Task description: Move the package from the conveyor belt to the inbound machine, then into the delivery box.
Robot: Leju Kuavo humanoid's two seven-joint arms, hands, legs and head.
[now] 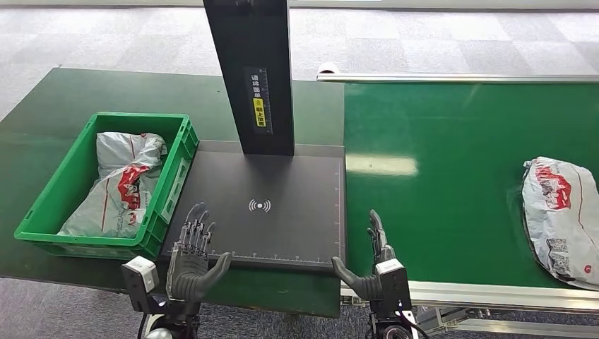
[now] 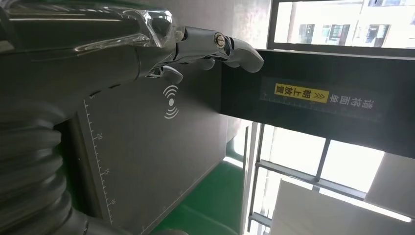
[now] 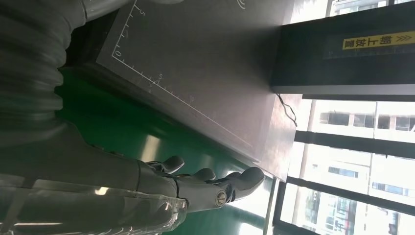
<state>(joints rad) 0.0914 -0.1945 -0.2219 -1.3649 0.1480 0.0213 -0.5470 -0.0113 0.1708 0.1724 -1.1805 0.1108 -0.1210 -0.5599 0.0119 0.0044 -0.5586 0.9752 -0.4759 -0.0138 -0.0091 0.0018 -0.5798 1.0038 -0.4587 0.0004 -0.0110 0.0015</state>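
A grey plastic package with red print (image 1: 563,215) lies on the green conveyor belt (image 1: 452,169) at the far right. The black inbound machine plate (image 1: 261,212) with its dark upright post (image 1: 251,70) stands in the middle; the plate (image 2: 142,147) and post (image 2: 318,100) also fill the left wrist view. My left hand (image 1: 192,256) hovers open at the plate's near left corner, fingers spread and empty. My right hand (image 1: 372,265) is open at the plate's near right corner, beside the belt's edge, far from the package.
The green delivery box (image 1: 42,212) stands left of the plate with two grey packages (image 1: 123,180) inside. A metal rail (image 1: 494,293) borders the belt's near edge. Grey carpet floor lies beyond the tables.
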